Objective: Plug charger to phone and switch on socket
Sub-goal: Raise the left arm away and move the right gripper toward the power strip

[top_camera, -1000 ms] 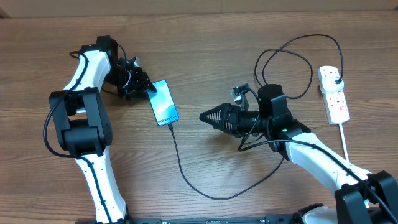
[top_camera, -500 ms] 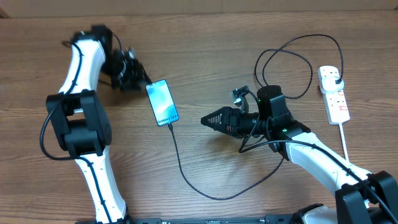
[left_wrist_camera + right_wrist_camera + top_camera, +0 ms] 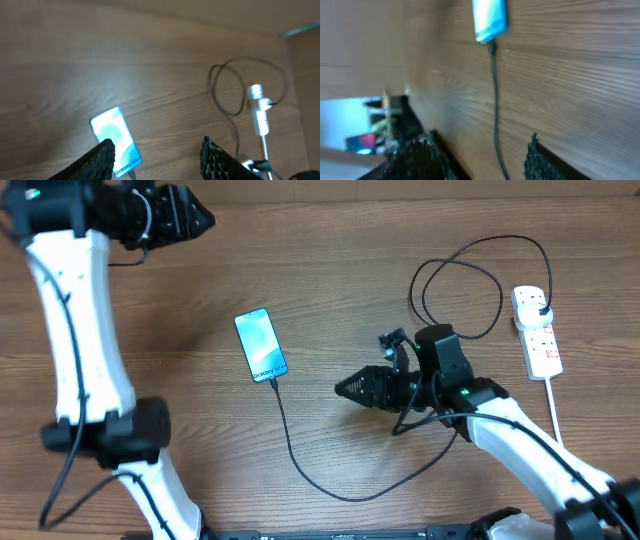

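Observation:
The phone (image 3: 260,345) lies flat left of centre, its blue screen lit. The charger cable (image 3: 300,465) has its tip in the phone's near end, runs down, curves right, loops at the back and ends in a white plug (image 3: 541,304) seated in the socket strip (image 3: 536,330) at far right. My left gripper (image 3: 205,220) is open, raised at the far left, away from the phone; its wrist view shows the phone (image 3: 116,141) and strip (image 3: 259,116) below. My right gripper (image 3: 342,388) is open and empty, right of the phone (image 3: 489,19). The cable (image 3: 495,115) runs between its fingers in the wrist view.
The strip's thick white cord (image 3: 556,415) runs toward the near right edge. The wooden table (image 3: 330,270) has bare surface at the back centre. My right arm lies across the near right.
My left gripper has left the phone's far end and swung up and away to the far left corner. My right gripper has drawn back slightly to the right. The phone and cable have stayed put.

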Controlling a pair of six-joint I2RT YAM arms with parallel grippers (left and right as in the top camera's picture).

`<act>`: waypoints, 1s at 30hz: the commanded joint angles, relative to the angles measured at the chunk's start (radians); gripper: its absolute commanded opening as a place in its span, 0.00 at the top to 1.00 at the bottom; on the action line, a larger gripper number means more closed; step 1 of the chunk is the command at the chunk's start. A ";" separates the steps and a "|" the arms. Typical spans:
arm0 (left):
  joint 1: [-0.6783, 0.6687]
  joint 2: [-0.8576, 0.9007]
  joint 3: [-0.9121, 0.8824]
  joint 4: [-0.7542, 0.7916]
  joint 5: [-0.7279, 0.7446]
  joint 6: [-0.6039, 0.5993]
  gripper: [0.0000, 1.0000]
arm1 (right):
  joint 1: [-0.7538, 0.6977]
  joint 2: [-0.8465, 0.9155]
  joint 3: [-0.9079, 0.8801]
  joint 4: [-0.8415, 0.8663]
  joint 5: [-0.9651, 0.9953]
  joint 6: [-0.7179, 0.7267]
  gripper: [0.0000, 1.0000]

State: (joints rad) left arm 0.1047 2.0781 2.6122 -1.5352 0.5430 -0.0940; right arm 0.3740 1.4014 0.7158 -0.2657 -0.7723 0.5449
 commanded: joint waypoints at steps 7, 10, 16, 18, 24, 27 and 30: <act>-0.007 -0.117 0.019 -0.006 0.023 0.027 0.12 | -0.003 -0.188 0.200 -0.320 0.326 -0.132 0.35; -0.007 -0.115 0.019 -0.021 0.022 0.027 0.09 | -0.003 -0.214 0.249 -0.399 0.375 -0.155 0.35; -0.007 -0.114 0.019 -0.034 -0.052 0.027 0.00 | -0.047 -0.229 0.396 -0.583 0.475 -0.162 0.46; -0.007 -0.114 0.019 -0.034 -0.077 0.027 0.00 | -0.087 -0.229 0.431 -0.610 0.480 -0.161 0.51; -0.007 -0.114 0.019 -0.034 -0.113 0.027 0.00 | -0.254 -0.229 0.459 -0.640 0.473 -0.161 0.79; -0.007 -0.114 0.019 -0.034 -0.113 0.027 0.00 | -0.352 -0.229 0.459 -0.645 0.449 -0.178 0.91; -0.007 -0.114 0.019 -0.034 -0.113 0.027 0.01 | -0.446 -0.226 0.459 -0.639 0.423 -0.190 0.96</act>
State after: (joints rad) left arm 0.1047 1.9617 2.6244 -1.5684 0.4469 -0.0753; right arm 0.0105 1.1854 1.1503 -0.9123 -0.3229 0.3779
